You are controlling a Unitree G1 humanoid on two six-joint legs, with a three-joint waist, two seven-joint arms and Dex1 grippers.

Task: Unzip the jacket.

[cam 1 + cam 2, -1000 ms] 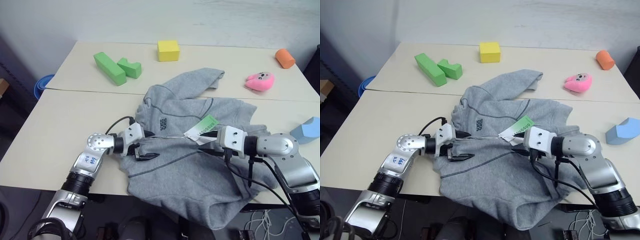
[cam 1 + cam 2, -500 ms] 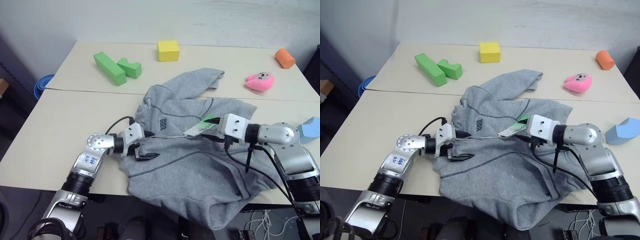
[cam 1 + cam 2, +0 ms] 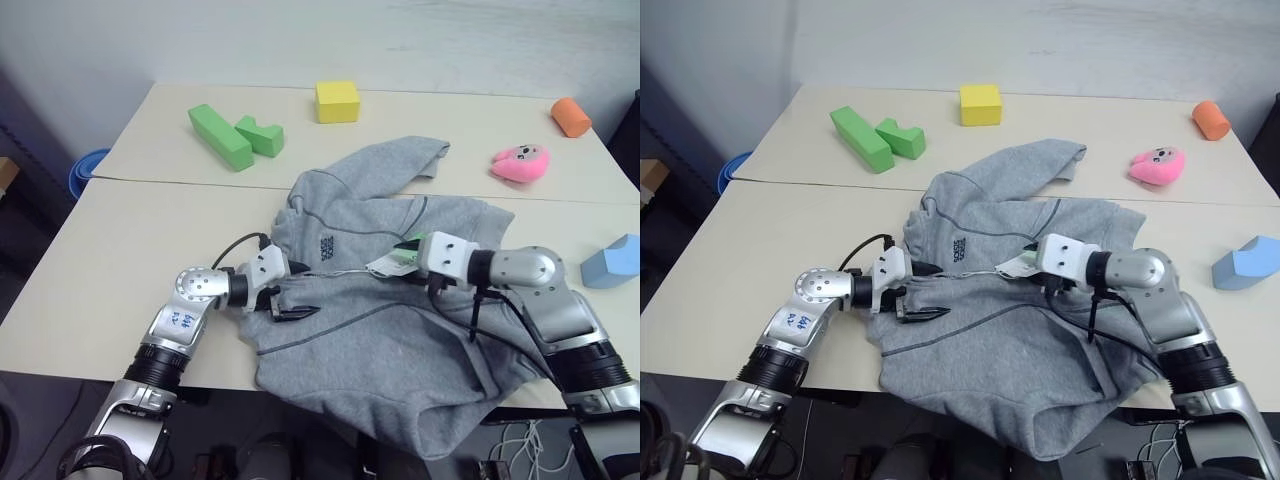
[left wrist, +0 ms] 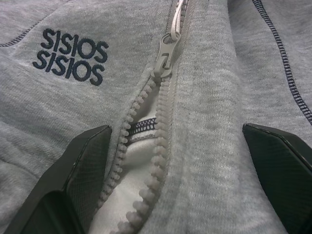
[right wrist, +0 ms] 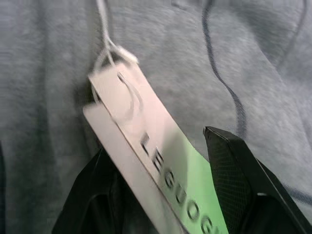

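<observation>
Gripper work at the zipper, unzip barely begun.
Left gripper (image 4: 170, 180) wide, straddling jacket (image 3: 400, 330) teeth below the slider (image 4: 165, 56); right gripper (image 5: 161, 190) part open around hang tags (image 5: 146, 151) beside slider.

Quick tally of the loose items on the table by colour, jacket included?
Green: 2, long block, notched block
Yellow: 1, cube
Orange: 1, block
Pink: 1, plush toy
Blue: 1, block
Grey: 1, jacket
Total: 7
</observation>
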